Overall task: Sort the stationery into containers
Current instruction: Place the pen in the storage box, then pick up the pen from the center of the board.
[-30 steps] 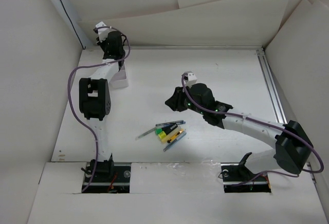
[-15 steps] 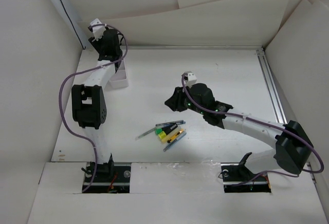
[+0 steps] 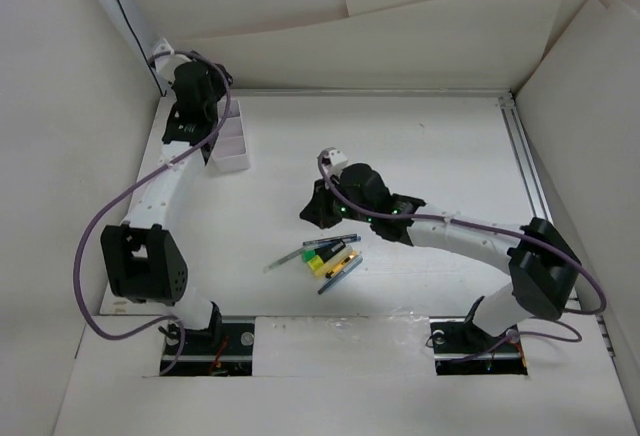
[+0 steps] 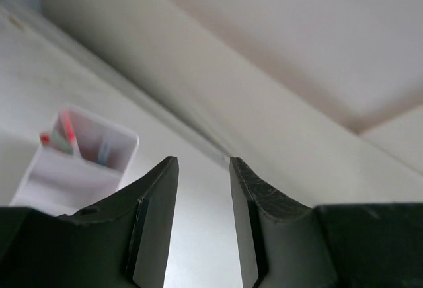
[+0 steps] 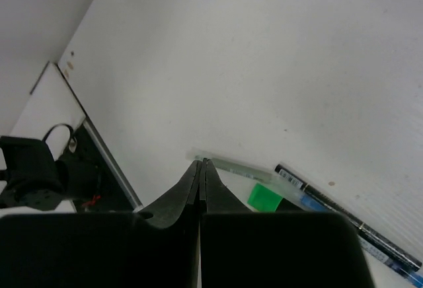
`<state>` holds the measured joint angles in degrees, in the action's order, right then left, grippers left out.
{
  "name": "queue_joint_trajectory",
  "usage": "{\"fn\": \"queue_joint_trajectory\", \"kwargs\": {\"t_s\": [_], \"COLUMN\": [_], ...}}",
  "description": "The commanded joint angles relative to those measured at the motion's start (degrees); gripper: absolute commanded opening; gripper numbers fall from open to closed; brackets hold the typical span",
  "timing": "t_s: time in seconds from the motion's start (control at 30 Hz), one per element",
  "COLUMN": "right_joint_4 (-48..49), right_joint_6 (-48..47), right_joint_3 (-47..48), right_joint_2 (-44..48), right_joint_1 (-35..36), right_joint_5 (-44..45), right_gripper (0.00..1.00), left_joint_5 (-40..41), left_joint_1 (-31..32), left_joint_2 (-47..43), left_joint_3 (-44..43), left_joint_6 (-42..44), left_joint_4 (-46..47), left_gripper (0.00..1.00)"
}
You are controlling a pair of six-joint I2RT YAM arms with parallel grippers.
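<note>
The stationery (image 3: 326,254) lies in a small pile on the table, near the front: pens and yellow-green highlighters. My right gripper (image 3: 311,214) hovers just behind and left of the pile, shut with nothing between its jaws. In the right wrist view its tips (image 5: 201,163) sit over the end of a grey pen (image 5: 241,167), beside a green highlighter cap (image 5: 265,197) and a black-and-blue pen (image 5: 344,216). My left gripper (image 3: 207,119) is open and empty next to the white container (image 3: 233,146) at the back left. That container (image 4: 79,169) holds a red pen (image 4: 67,126) and a blue one.
White walls close the table in on the left, back and right. A metal rail (image 3: 528,171) runs along the right side. Both arm bases stand at the near edge, and the left arm's elbow (image 3: 145,266) juts out at the front left.
My right gripper has shut and shifted left toward the pile's far end. The left arm has swung its elbow out and down, carrying its gripper left beside the container, jaws now parted.
</note>
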<state>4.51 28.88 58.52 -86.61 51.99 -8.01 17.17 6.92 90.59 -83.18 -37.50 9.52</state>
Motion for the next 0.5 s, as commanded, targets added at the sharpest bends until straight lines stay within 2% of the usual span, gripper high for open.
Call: {"fn": "queue_joint_trajectory", "kwargs": {"t_s": [0.0,0.07,0.1,0.17,0.2,0.23,0.27,0.33,0.47], "right_joint_4": [-4.1,-6.1,-6.1,-7.9,-8.6,-9.4,-11.4,-14.2,-18.9], "right_joint_6": [-3.2,-4.1,-4.6,-5.3,-5.9,-6.7,-6.7,-8.1,-9.4], "right_joint_3": [5.4,6.6,6.6,6.6,7.3,7.8,8.4,10.8,14.0], "right_joint_2": [-2.6,-3.9,-5.0,-6.2,-7.1,-8.9,-10.0,-13.4,-18.0], "right_joint_1": [3.0,5.0,5.8,6.9,6.9,7.6,7.6,9.1,10.8], "right_joint_5": [-2.7,-2.7,-2.7,-2.7,-2.7,-2.7,-2.2,0.5,6.9], "right_gripper": [0.00,0.03,0.07,0.25,0.33,0.46,0.50,0.54,0.57], "left_joint_5": [-11.6,-14.3,-15.1,-16.0,-16.8,-17.3,-18.4,-18.4,-19.0], "left_joint_1": [0.0,0.0,0.0,0.0,0.0,0.0,0.0,0.0,0.0], "left_joint_2": [-5.8,-8.8,-12.4,-16.4,-20.6,-22.9,-25.3,-32.8,-45.0], "left_joint_3": [9.6,14.6,20.2,25.4,30.7,33.1,35.4,41.4,47.7], "left_joint_6": [-9.8,-10.9,-10.9,-10.9,-10.9,-10.9,-10.9,-10.9,-10.2], "left_joint_4": [-1.4,-1.4,-0.9,-0.9,-0.4,-0.4,-0.4,-1.4,-7.4], "left_gripper": [0.33,0.33,0.32,0.32,0.32,0.32,0.32,0.33,0.37]}}
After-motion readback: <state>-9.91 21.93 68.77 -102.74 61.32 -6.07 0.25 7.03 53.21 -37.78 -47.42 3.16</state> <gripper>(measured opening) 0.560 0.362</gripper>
